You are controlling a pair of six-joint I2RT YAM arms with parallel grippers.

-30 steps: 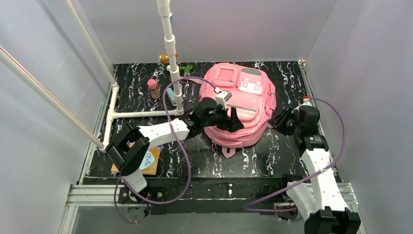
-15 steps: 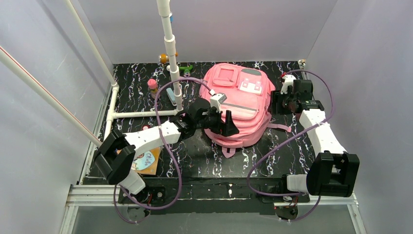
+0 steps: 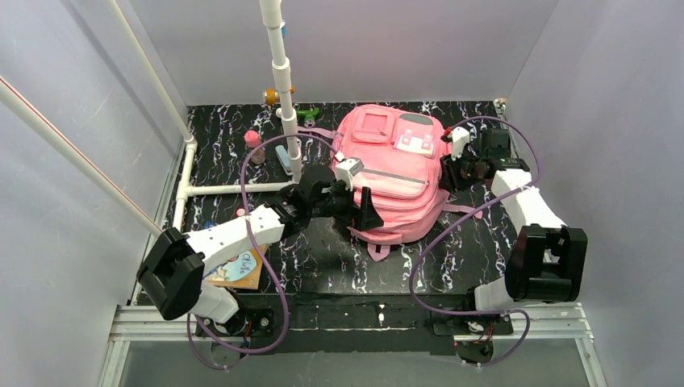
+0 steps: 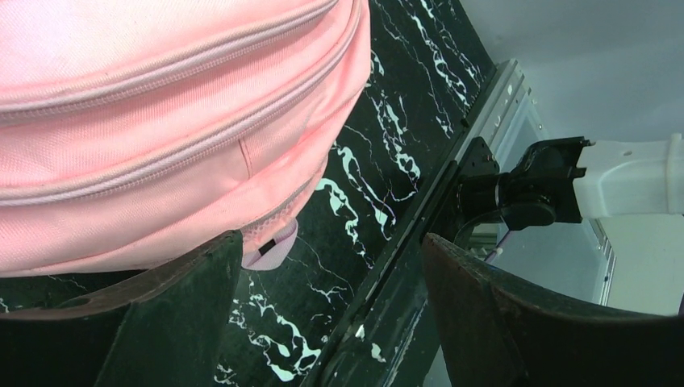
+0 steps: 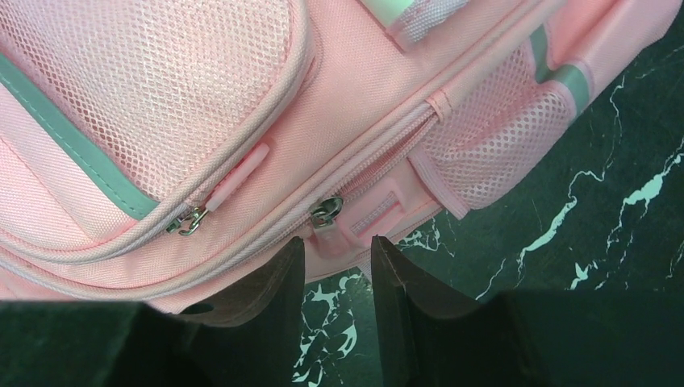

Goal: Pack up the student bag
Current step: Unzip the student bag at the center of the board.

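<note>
The bag [image 3: 395,173] lies flat on the table [image 3: 452,242], front up, its white patch [image 3: 415,145] toward the far end, and I place everything else from it. My left gripper [image 3: 364,211] hangs at the bag's near left corner, jaws spread wide and holding nothing. In my left wrist view only the dark marbled top shows between the fingers. The bag's zipped side seams run just beyond them, and a small pink tab [image 4: 270,246] at its bottom edge sits close to one finger.

My right gripper [image 3: 446,169] sits at the bag's right side, about halfway along. Its jaws stand a narrow gap apart, unclenched, with the fingertips right at the bag's edge; I cannot tell whether they touch the fabric. Just past the tips is a metal zip pull [image 5: 327,214], not between the jaws, and a second pull [image 5: 187,222] lies further in on the front pocket [image 5: 145,97]. A mesh side pocket [image 5: 500,137] is beside them.

Left of the bag stands a white pipe frame [image 3: 282,81], with a little pink bottle [image 3: 253,143] beyond it, and a book [image 3: 242,266] lies well off to the bag's near left
</note>
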